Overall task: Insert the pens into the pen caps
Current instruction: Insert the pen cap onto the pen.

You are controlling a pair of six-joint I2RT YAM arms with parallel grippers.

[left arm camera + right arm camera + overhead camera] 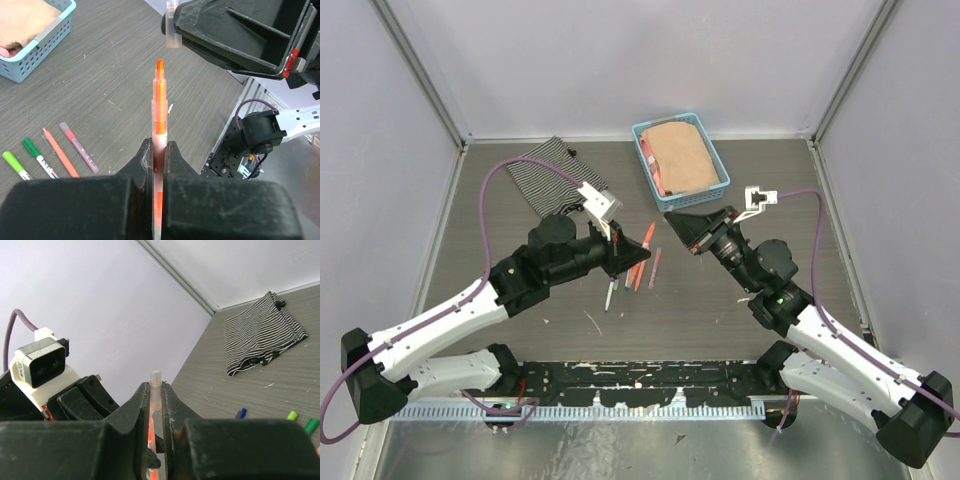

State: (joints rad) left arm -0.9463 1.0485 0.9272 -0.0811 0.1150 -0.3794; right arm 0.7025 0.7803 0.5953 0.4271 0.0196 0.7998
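Left gripper [159, 148] around orange pen [159, 105]

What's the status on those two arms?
Left end effector shut on orange pen. Right end effector shut on clear cap. Tip and cap apart, nothing between.

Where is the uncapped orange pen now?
Left wrist view: the orange pen sits clamped in the left gripper, tip pointing at the right gripper's clear cap.

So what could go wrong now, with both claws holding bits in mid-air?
The orange translucent marker pen, clamped low in the left gripper, points slightly aside of the small clear plastic cap in the right gripper; pushing now might miss or bend its tip. The pen's long free length could also pivot in the jaws under pressure.
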